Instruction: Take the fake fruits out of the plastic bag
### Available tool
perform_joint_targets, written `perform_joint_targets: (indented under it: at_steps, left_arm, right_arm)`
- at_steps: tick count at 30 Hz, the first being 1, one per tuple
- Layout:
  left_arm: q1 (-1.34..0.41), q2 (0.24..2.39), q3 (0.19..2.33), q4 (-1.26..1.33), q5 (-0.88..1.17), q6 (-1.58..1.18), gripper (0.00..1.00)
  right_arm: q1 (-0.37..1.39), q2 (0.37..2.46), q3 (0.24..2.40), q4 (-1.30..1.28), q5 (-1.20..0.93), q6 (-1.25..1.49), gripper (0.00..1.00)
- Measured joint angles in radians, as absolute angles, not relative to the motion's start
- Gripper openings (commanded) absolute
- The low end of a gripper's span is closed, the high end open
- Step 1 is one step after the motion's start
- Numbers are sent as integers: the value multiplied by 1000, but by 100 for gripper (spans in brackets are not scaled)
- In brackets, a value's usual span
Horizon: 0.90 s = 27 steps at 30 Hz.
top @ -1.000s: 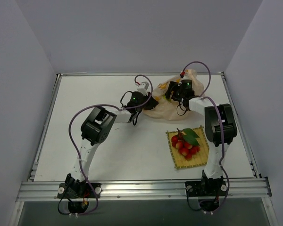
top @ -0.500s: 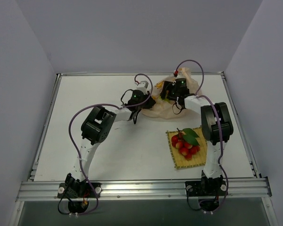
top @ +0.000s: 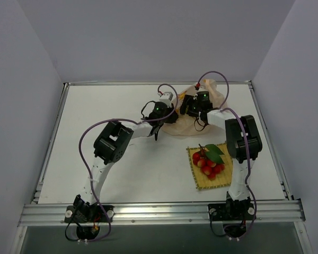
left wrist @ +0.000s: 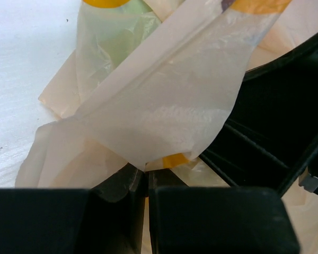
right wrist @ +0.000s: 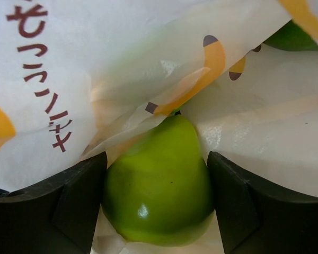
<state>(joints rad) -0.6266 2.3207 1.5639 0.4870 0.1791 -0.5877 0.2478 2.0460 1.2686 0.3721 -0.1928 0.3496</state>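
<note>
**A:** Looks like mid-unpack. On the bench [top: 85,106] the bag [top: 179,126] sits at the far side, right of centre, and both arms reach into it. Nearer the right arm's base is the mat [top: 199,182] with the berry bunch [top: 206,165] lying on it, so that one reads as done.

**B:** Yep, and the rest look to be inside. The left fingers [left wrist: 147,185] are clamped together on a fold of the bag, with film bunched right between them. Probably pinning it or holding the mouth open. The right fingers [right wrist: 158,177] are inside the bag, closed on a green fruit [right wrist: 159,203], both sides touching it.

**A:** So the next move is probably lift and withdraw. The right arm would need to back out of the mouth without snagging film, with the left pinch holding the bag down so it doesn't ride along. Then over to the mat, presumably.

**B:** Looks-wise, the bag is thin, crinkly, pale peach and see-through, with yellow-orange printed figures and some dark red lettering. The fruit is glossy and bright green, fat at the bottom and tapering up, with one small highlight. A second green fruit [right wrist: 294,37] peeks out from under film in the top right corner. No mango in sight.
</note>
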Motion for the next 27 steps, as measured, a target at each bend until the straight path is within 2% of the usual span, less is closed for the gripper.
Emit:
perform_joint_targets:
  at_steps: [1,4,9,19,27]
  left_arm:
    - [-627,2320,1561,490,180,-587,2]
    - [-627,2315,1543,502,180,-588,2]
    - [-627,2301,1509,514,182,-590,2]
    - [-645,2300,1511,519,178,-590,2]
    - [-654,2300,1618,489,153,-598,2]
  right_arm:
    - [248,2046,1266,378,-188,355,53]
    - [248,2030,1239,398,-164,368,44]
    - [248,1953,1159,403,-106,368,37]
    - [241,1745,1104,443,-72,370,37]
    - [241,1612,1075,384,-206,400,38]
